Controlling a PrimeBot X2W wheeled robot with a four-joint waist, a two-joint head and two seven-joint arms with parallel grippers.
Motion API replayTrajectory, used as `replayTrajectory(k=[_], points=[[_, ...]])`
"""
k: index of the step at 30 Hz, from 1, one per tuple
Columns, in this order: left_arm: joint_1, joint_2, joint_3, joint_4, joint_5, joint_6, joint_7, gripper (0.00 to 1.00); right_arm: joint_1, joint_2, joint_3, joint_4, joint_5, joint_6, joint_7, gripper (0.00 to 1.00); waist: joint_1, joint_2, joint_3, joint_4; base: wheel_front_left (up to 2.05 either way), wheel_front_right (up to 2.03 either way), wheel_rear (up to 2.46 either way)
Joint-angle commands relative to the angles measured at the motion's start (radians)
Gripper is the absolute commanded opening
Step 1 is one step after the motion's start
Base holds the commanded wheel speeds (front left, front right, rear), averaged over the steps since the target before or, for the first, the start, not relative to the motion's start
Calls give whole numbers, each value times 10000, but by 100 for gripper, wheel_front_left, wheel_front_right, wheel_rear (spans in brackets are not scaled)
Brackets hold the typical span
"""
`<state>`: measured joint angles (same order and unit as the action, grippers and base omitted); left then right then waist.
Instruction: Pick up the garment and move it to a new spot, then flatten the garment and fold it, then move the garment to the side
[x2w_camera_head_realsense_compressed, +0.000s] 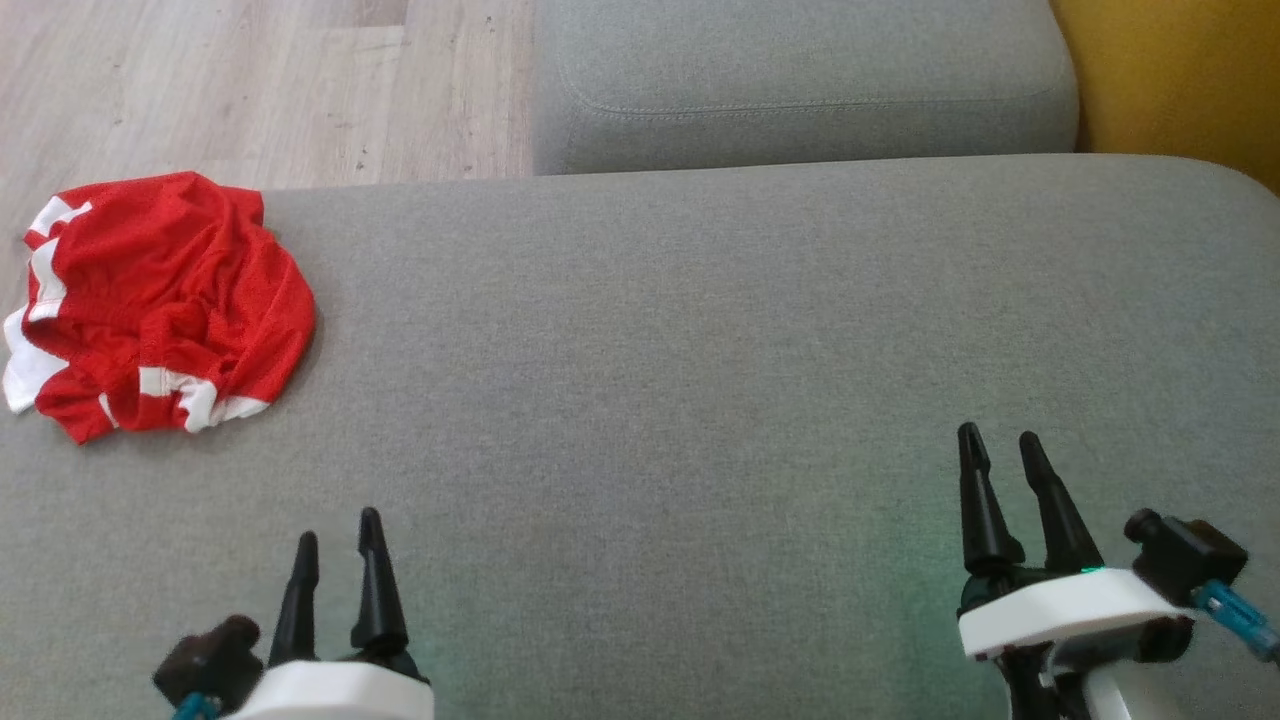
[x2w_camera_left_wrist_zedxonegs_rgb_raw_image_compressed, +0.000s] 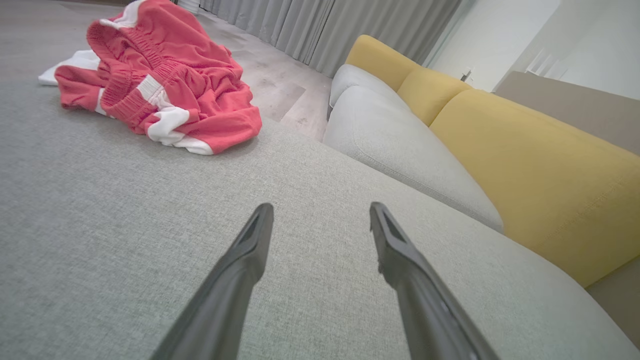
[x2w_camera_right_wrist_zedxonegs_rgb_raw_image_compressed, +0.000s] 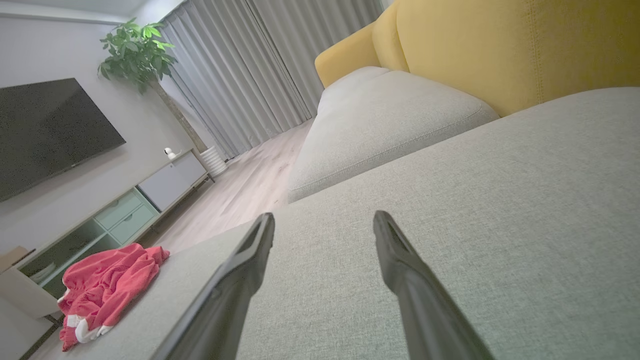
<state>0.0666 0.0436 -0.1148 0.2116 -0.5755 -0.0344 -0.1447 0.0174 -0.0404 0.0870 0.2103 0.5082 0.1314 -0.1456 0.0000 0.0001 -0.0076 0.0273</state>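
Note:
A crumpled red garment with white stripes lies in a heap at the far left corner of the grey sofa seat. Its elastic waistband faces the left wrist camera, where the garment sits at upper left. From the right wrist, the garment is small and low on the left. My left gripper hovers open over the seat's near edge, well short of the garment, nothing between its fingers. My right gripper stands open far to the right, fingers over bare cushion.
A second grey cushion lies beyond the seat, with yellow backrests at the right. Wooden floor drops off past the seat's far left edge, right behind the garment. A TV, cabinet and plant stand across the room.

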Motion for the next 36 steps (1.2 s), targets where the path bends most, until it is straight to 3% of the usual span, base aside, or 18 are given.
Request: replayTrajectory(k=[1,36], points=[[-223,53,104,-272,370,50,-175,100,-107,-79,232,-358,-419,-5,-173,100,0,-1,-2,5,0,0,0],[16,84,-253,252,3741,507,-1171,100,21,-98,1058,-168,-4647,-7,-1161,100,0,-1,-62,117,0,0,0]])
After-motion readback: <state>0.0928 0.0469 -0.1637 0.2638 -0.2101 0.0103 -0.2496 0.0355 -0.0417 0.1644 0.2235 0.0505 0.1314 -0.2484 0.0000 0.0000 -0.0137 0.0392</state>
